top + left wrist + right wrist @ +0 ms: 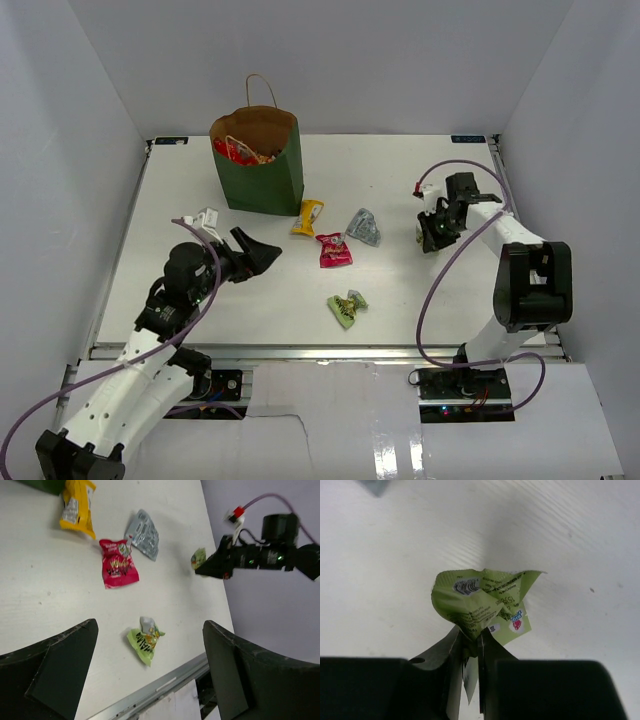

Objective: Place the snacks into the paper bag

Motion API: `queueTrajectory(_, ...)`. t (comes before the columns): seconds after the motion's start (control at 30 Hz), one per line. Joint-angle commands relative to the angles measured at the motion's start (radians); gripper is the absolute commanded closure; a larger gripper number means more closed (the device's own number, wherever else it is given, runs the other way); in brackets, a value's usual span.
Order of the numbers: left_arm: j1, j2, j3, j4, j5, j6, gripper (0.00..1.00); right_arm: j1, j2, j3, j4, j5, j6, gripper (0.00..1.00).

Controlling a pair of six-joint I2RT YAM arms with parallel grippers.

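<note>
Nearest my end, at six o'clock from the middle of the table (290, 300), a light green packet (347, 307) lies loose on the white top. Off at about ten o'clock from it, the left gripper (260, 252) is held high with its jaws spread wide and nothing between them.

Just past the loose green one, toward twelve o'clock, the pink packet (334, 249) lies flat. I see the silver-grey packet (364, 226) near it at one o'clock and the yellow packet (308, 216) at eleven o'clock.

Well apart at three o'clock from the silver-grey one, the right gripper (431, 236) has its jaws pinched tight on a second light green packet (480, 605). It is crumpled, and most of it sticks out past the fingertips. I cannot tell whether it touches the table.

Farthest back, at eleven o'clock from the middle, the paper bag (258, 175) stands upright just beyond the yellow packet. A red packet (240, 150) shows inside its open mouth.
</note>
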Motion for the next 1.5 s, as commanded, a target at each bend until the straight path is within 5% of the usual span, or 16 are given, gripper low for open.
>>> queueTrajectory(0.0,0.003,-0.001,-0.079,0.033,0.083,-0.053,0.03,0.01,-0.059,0.118,-0.039,-0.346,-0.221,0.9)
queueTrajectory(0.2,0.001,-0.011,-0.248,0.165,0.164,-0.172,0.03,0.196,0.049,0.55,-0.13,-0.548,-0.303,0.92)
queueTrajectory(0.4,0.001,0.009,-0.33,0.207,0.19,-0.204,0.03,0.433,0.251,0.979,0.133,-0.463,-0.026,0.92)
queueTrajectory(0.7,-0.006,-0.035,-0.337,0.198,0.218,-0.231,0.02,0.568,0.509,1.212,0.67,-0.179,0.257,0.92)
queueTrajectory(0.8,-0.012,-0.04,-0.334,0.19,0.224,-0.237,0.02,0.593,0.553,1.233,0.73,-0.148,0.28,0.92)
queueTrajectory(1.03,-0.089,0.052,-0.278,0.188,0.167,-0.237,0.02,0.608,0.56,1.192,0.755,-0.088,0.249,0.36)
queueTrajectory(1.3,-0.319,0.333,-0.136,0.21,-0.011,-0.261,0.02,0.539,0.43,1.181,0.675,-0.169,0.269,0.19)
queueTrajectory(1.37,-0.354,0.443,-0.066,0.157,-0.063,-0.298,0.07,0.471,0.37,1.134,0.623,-0.312,0.271,0.02)
queueTrajectory(1.47,-0.402,0.596,0.064,0.019,-0.127,-0.35,0.17,0.357,0.233,0.95,0.509,-0.556,0.242,0.1)
